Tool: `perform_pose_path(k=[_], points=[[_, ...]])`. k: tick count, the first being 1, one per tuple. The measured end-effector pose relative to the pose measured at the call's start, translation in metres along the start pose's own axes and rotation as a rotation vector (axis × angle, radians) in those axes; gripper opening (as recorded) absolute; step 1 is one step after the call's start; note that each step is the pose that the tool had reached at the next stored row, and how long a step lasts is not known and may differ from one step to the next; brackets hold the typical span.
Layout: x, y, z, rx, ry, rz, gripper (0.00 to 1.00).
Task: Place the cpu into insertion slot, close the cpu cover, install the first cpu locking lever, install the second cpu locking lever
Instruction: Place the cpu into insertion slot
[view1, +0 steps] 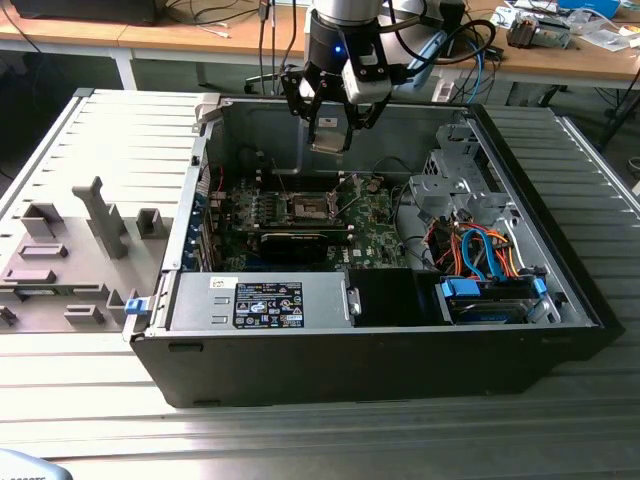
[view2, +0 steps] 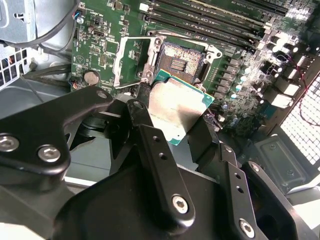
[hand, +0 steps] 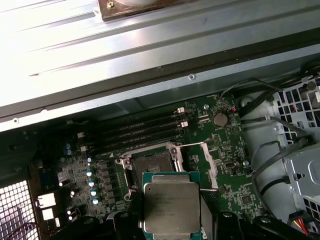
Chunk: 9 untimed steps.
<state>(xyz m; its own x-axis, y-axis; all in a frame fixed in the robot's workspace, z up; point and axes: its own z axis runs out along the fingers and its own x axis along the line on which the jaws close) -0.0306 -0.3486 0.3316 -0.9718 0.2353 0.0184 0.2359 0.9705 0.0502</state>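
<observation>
- Sitting open side up on the ribbed metal table (view1: 100, 420), the computer case (view1: 330, 365) gives the arm straight top-down access to the internals. That's probably why it's laid flat.
- Green motherboard (view1: 378, 238) lies on the case floor, on the exterior view's left of the drive cage (view1: 450, 185).
- Gripper (view1: 330, 132) hangs in the case mouth, above the board and well apart from it.
- Jaws are closed partway onto the cpu (view2: 177, 107), with one black finger (view2: 144, 107) on each of two opposite edges. My read: the edge grip leaves the metal top untouched and the underside free to meet the socket.
- cpu cover (view2: 117, 62) is swung open to one side of the socket, so its frame isn't over the contacts. Can't tell its exact angle. Nothing sits across the opening.
- insertion slot (view2: 180, 59) is bare, with the dark contact field showing inside a silvery rim and no chip in it.
- The cpu is held flat between the fingertips, metal top facing the wrist cameras, roughly parallel to the board.
- In both wrist views it appears just beside the slot along the line of sight, not touching it. In the exterior view it hangs roughly over the socket area.
- Judgement: we're on the first step. The chip is in hand but not seated, and the cover isn't closed.
</observation>
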Motion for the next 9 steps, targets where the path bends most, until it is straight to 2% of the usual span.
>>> perform_pose_path(k=[9], points=[[0.0, 0.0, 0.0001, -0.0002, -0.0005, 0.009, 0.55]])
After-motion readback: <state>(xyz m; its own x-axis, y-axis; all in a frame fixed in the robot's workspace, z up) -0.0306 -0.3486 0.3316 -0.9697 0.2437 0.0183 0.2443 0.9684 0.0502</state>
